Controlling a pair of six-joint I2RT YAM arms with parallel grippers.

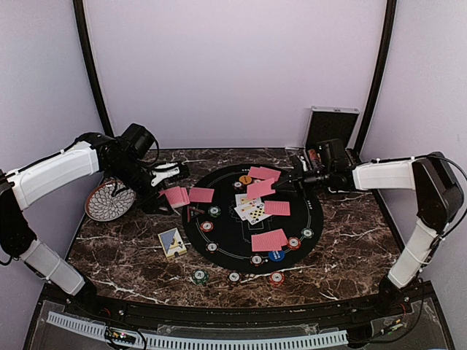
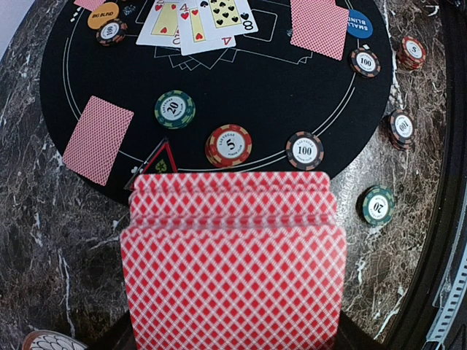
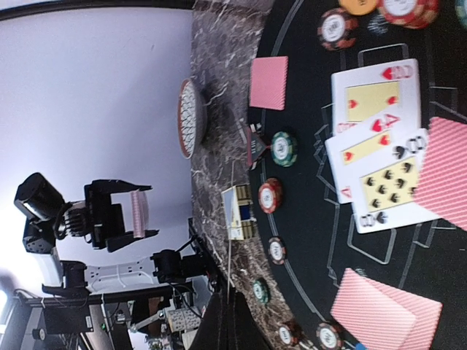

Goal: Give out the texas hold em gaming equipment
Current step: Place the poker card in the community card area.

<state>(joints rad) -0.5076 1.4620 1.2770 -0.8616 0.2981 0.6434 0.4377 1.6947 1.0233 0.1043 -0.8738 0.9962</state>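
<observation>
My left gripper [image 1: 168,191] is shut on a deck of red-backed cards [image 2: 230,262] and holds it over the left rim of the round black mat [image 1: 228,235]. The deck hides its fingers in the left wrist view. My right gripper [image 3: 233,297] is shut on a single card [image 3: 232,219], seen edge-on, and reaches over the mat's far side [image 1: 290,181]. Face-up cards [image 1: 250,210] lie at the mat's centre with face-down red cards [image 1: 269,239] around them. Several poker chips [image 1: 206,226] lie on and around the mat.
A patterned white plate [image 1: 109,202] lies at the left behind the left gripper. A small card box [image 1: 172,243] lies left of the mat. The silver hinged case [image 1: 332,127] stands open at the back right. Loose chips [image 1: 200,276] lie near the front edge.
</observation>
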